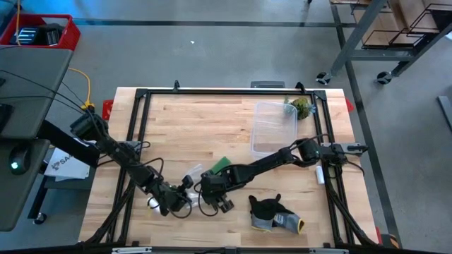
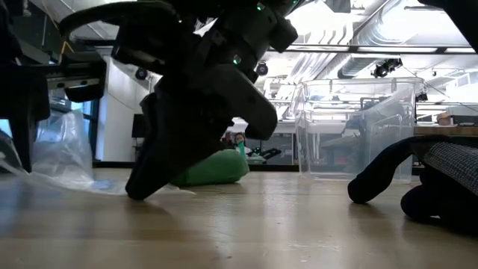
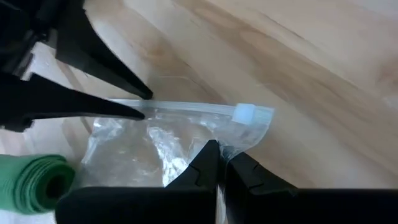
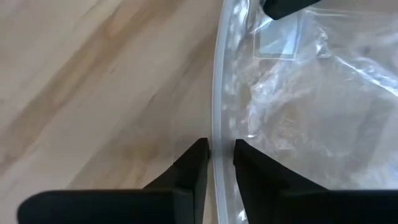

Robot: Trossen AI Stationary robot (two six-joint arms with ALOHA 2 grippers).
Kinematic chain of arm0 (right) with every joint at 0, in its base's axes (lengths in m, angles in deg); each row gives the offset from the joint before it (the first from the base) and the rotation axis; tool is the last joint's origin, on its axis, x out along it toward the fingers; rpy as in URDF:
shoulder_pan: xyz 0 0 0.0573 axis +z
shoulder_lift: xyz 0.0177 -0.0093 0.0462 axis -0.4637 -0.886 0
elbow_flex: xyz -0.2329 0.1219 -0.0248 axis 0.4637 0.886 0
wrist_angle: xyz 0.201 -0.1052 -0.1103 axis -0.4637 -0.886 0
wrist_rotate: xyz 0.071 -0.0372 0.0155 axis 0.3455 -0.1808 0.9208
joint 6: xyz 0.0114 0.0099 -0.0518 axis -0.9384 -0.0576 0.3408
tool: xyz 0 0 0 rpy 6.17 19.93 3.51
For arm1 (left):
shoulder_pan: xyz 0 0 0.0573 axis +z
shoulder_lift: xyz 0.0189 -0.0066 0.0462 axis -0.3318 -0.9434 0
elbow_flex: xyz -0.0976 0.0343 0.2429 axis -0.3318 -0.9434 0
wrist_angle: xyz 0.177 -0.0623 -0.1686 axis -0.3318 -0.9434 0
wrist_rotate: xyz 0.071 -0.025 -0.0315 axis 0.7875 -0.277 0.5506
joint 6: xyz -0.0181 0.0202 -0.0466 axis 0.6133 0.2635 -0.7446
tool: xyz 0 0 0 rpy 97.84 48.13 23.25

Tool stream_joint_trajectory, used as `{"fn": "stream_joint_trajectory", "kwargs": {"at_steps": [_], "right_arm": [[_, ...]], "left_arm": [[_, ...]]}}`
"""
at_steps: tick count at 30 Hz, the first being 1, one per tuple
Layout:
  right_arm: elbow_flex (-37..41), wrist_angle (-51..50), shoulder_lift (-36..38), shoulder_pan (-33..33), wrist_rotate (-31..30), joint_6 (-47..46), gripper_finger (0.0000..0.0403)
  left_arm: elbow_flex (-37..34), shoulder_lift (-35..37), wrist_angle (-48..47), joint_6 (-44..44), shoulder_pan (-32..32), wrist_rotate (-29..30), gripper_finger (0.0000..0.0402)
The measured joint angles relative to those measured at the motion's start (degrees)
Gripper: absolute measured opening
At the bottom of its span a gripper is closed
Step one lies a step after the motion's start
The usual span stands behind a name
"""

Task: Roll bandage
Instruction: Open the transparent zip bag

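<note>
The bandage is a small bright green roll [image 1: 219, 167] lying on its side on the wooden table, next to a clear plastic zip bag [image 1: 191, 178]. It also shows in the low view [image 2: 213, 168] and in the left wrist view [image 3: 36, 180]. My left gripper [image 1: 182, 199] and my right gripper [image 1: 205, 185] are both at the bag, the left shut on its edge, the right still closing. Neither touches the bandage. My left gripper pinches the bag's edge [image 3: 229, 151] between its two fingers, just below the corner with the white slider [image 3: 244, 112]. The bag lies crumpled and slack on the table. My right gripper has the bag's zip strip [image 4: 217, 144], not yet pinched, between its two fingers. The fingers lie along the strip. The bag lies on the table.
A dark grey glove [image 1: 274, 214] lies near the front edge, right of the grippers. A clear plastic container [image 1: 274, 127] stands at the back right. A small white cylinder [image 1: 319, 175] lies at the right rail. A black frame [image 1: 141, 95] borders the table.
</note>
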Motion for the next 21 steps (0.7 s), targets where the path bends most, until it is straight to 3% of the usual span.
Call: {"fn": "stream_joint_trajectory", "kwargs": {"at_steps": [8,14,21], "right_arm": [[-0.5,-2.9,-3.1,0.3,0.3,-2.9,0.0068],[-0.8,-4.7,-4.4,2.5,-1.0,-2.7,0.0012],[-0.8,-5.2,-4.4,3.4,-0.8,-5.2,0.0001]], "left_arm": [[0.0,0.0,2.2,-0.7,2.0,-0.1,0.0],[0.0,0.0,2.4,-2.5,3.3,1.1,0.0],[0.3,0.0,1.9,-3.4,3.3,1.2,0.0014]]}}
